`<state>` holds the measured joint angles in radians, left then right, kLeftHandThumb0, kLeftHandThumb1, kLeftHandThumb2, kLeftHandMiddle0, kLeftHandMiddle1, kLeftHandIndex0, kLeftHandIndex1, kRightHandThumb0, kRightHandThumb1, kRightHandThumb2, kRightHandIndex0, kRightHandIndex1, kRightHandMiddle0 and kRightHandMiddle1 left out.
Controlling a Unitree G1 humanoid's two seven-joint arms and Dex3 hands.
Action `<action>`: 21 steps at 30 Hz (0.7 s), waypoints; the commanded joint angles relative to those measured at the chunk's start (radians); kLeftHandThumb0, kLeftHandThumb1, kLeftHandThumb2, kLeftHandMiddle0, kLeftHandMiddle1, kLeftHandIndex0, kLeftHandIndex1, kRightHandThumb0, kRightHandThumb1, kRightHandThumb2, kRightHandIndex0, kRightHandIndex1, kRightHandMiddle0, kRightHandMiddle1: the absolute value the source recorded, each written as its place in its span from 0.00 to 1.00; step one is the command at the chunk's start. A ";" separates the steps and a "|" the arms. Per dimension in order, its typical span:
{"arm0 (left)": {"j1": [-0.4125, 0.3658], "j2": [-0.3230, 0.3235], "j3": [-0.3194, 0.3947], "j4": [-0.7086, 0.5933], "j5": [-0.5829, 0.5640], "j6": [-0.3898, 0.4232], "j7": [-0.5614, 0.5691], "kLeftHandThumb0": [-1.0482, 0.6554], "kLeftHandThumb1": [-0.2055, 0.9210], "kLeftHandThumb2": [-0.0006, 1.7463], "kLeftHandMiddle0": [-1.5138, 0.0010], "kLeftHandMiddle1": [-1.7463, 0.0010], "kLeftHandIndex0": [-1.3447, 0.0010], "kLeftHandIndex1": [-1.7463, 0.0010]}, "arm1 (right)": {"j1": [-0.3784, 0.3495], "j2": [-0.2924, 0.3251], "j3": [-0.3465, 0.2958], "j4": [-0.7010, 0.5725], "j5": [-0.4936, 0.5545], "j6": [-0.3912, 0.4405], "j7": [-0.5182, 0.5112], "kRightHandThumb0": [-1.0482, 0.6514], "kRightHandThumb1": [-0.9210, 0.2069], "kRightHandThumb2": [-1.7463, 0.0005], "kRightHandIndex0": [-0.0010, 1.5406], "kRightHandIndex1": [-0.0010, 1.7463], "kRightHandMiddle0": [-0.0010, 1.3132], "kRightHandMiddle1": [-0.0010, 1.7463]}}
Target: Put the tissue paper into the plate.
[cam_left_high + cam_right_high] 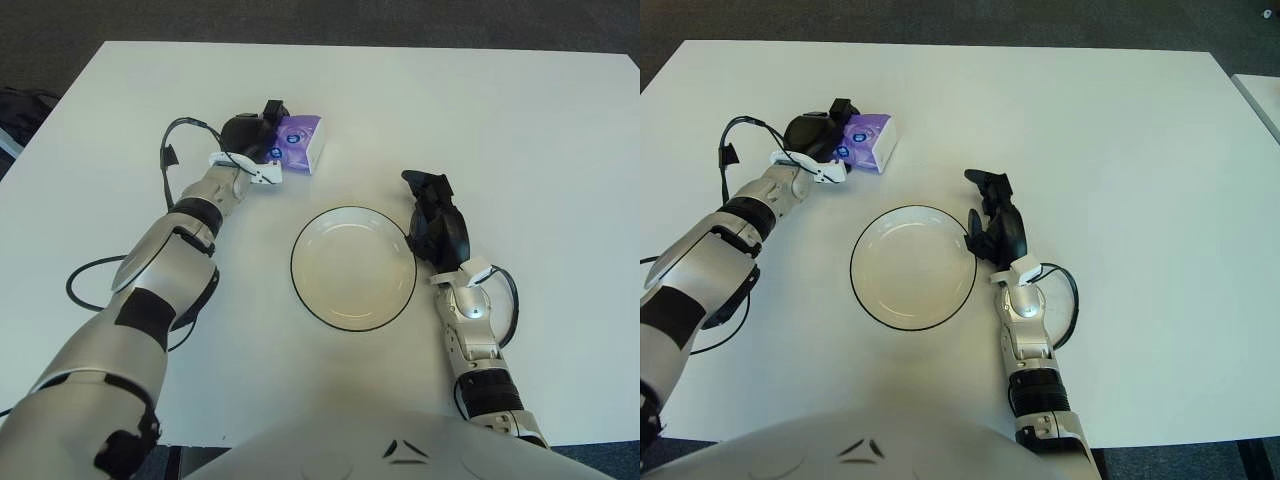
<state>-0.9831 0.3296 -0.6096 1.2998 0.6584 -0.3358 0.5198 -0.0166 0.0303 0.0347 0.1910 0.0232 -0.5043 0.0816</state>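
The tissue pack (pixel 300 141), purple and white, lies on the white table (pixel 520 120) up and to the left of the plate. My left hand (pixel 252 134) is at the pack's left end, its dark fingers (pixel 272 108) curled over the far edge and gripping it. The round white plate (pixel 353 268) with a thin black rim sits in the middle of the table and holds nothing. My right hand (pixel 436 222) shows just beside the plate's right rim, fingers relaxed and holding nothing.
A black cable (pixel 172 150) loops off my left wrist and another (pixel 85 275) trails over the table by the left forearm. A dark object (pixel 15 110) lies past the table's left edge.
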 commanded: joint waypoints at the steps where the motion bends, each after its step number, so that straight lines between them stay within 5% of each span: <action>1: 0.271 -0.049 0.010 0.089 -0.008 -0.005 -0.111 0.61 0.17 0.95 0.45 0.00 0.49 0.05 | 0.231 -0.022 -0.018 0.176 0.024 0.068 0.025 0.28 0.00 0.62 0.26 0.21 0.06 0.64; 21: 0.258 -0.017 0.165 0.076 -0.111 -0.061 -0.098 0.61 0.13 0.98 0.42 0.00 0.46 0.05 | 0.209 -0.025 -0.017 0.211 0.007 0.074 0.051 0.24 0.00 0.63 0.23 0.31 0.08 0.65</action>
<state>-0.9305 0.3520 -0.4450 1.2956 0.5468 -0.4253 0.5196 -0.0147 0.0292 0.0330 0.1926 0.0237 -0.4970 0.1231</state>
